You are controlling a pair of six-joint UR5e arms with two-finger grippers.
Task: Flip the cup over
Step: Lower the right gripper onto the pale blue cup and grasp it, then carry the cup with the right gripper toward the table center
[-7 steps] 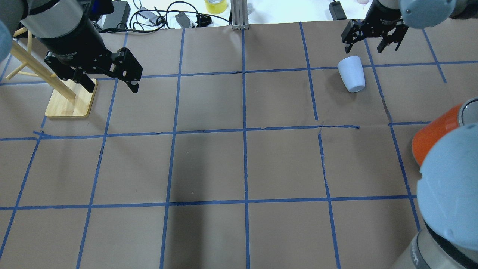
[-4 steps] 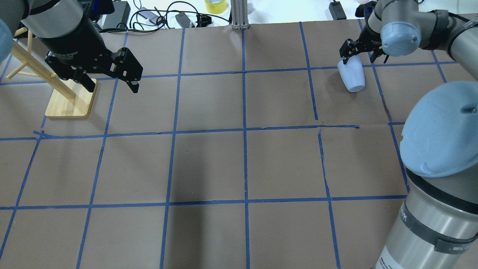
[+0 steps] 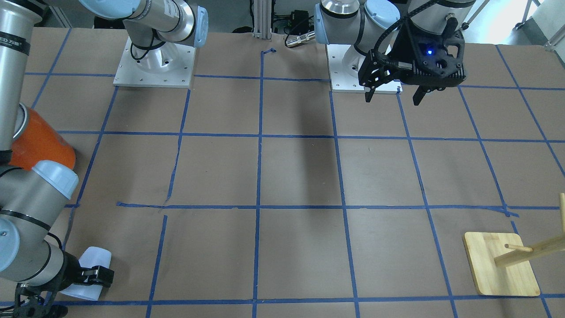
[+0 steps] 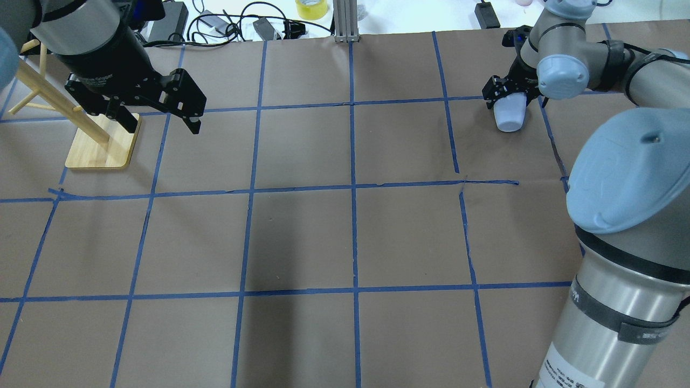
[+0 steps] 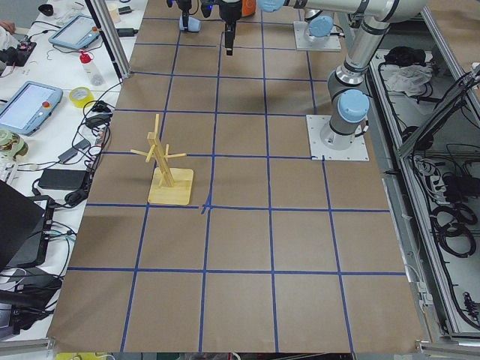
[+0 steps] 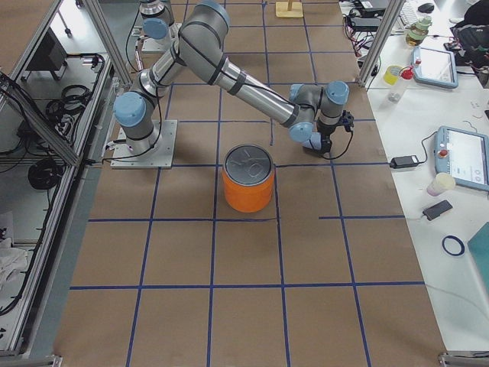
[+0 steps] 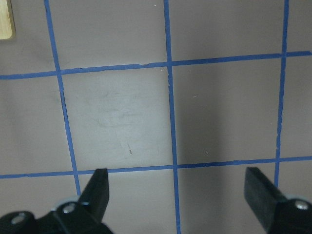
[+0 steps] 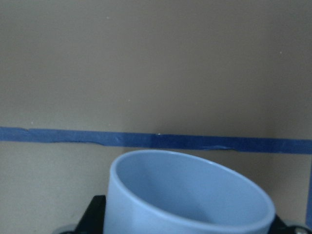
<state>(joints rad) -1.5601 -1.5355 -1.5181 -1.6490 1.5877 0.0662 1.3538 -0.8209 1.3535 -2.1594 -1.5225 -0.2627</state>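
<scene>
Once the right gripper (image 4: pixel 509 99) is closed on the cup (image 4: pixel 509 119), which lies on its side at the far right of the table (image 4: pixel 345 237), the wrist should lift clear before rotating, holding firm against the smooth taper.

Pale blue-white tapered cup (image 4: pixel 509 114) lies on its side, rim in open right pincer (image 4: pixel 511 98).

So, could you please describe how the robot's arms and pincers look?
Both arms are silver-grey tubes with pale blue joint caps; the right arm has a black band and printed lettering. Each pincer is black with two fingers; the left pincer carries a black cable and a blue light.
</scene>
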